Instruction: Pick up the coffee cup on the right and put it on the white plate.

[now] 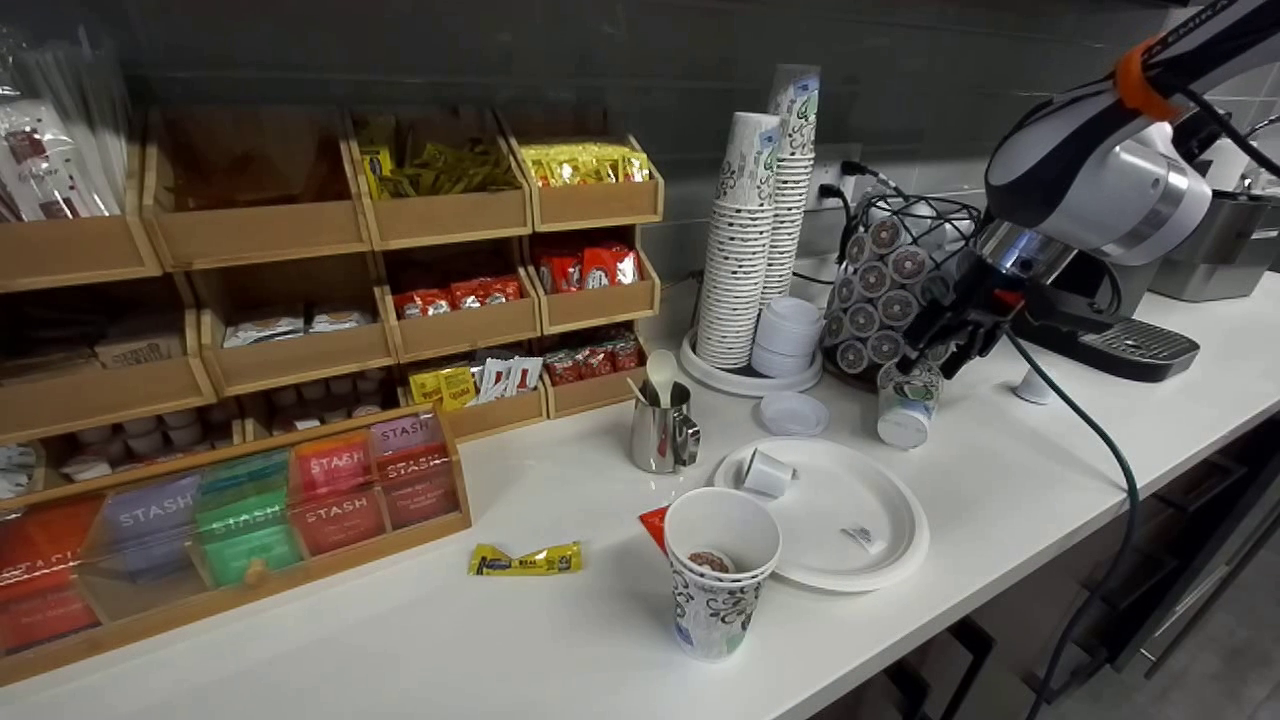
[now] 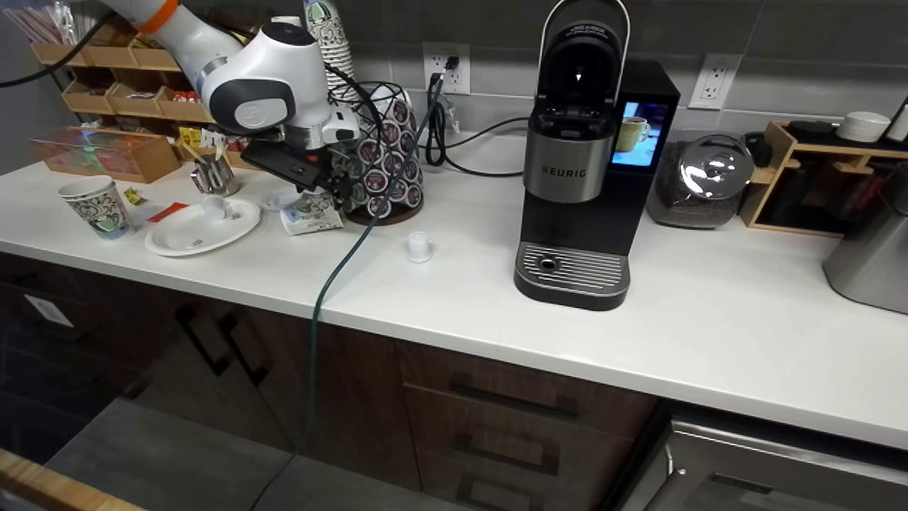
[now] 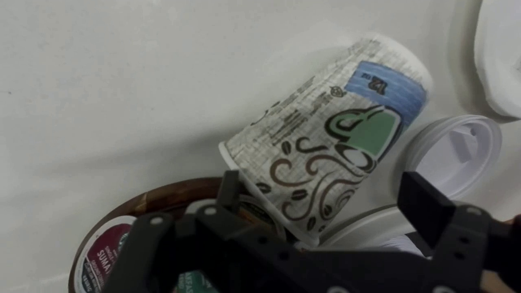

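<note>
The coffee cup [image 1: 908,395], white paper with a dark and green print, lies on its side beside the pod carousel. It also shows in an exterior view [image 2: 312,213]. In the wrist view the cup [image 3: 325,134] has its base away from me and its rim toward the gripper. My gripper [image 3: 325,199] is open above the cup's rim end, one finger near the rim, the other apart from the cup. The gripper also shows in an exterior view [image 1: 937,350]. The round white plate [image 1: 905,545] lies on the counter and also shows in an exterior view [image 2: 202,245].
The pod carousel [image 2: 383,160] stands right by the gripper. A small white pod cup [image 1: 768,473] lies on the plate. A larger patterned cup [image 1: 715,610] stands beside it. A lid [image 1: 794,413], cup stacks [image 1: 735,290], steel pitcher [image 1: 662,432] and green cable [image 2: 355,259] are nearby.
</note>
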Tool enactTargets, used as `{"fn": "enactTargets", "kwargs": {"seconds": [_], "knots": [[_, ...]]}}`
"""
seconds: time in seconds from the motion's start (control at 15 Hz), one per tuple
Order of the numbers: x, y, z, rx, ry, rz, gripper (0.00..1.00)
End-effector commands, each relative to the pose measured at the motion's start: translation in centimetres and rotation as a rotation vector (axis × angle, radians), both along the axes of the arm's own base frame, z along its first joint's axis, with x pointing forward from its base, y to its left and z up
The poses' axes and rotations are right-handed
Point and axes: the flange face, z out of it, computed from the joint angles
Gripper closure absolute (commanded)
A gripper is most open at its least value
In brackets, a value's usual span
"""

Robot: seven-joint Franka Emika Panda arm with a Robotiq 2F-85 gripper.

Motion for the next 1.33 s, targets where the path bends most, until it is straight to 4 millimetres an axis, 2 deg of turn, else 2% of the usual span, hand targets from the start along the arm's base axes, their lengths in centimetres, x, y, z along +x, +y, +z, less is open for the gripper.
{"fn": "enactTargets", "kwargs": {"seconds": [0.0,0.13,0.2,0.27,0.33,0.73,0.8,0.87,0.93,1.27], "knots": [[-0.6,0.2,-1.0,-0.011,-0.024,0.015,0.00],[-0.8,0.5,-1.2,0.007,-0.013,0.042,0.01],[-0.8,0.8,-1.3,0.018,-0.006,0.060,0.26],[-0.8,1.0,-1.3,0.032,-0.009,0.081,0.26],[-0.7,1.3,-1.3,0.038,-0.018,0.099,0.31],[-0.8,1.8,-0.9,0.031,-0.058,0.216,0.77],[-1.2,1.5,-0.8,0.002,-0.015,0.207,0.36],[-1.7,1.3,-0.7,-0.003,0.043,0.208,0.40],[-2.1,0.9,-0.9,-0.044,0.090,0.188,0.40],[-4.1,-0.5,-0.4,-0.122,0.260,0.150,0.05]]}}
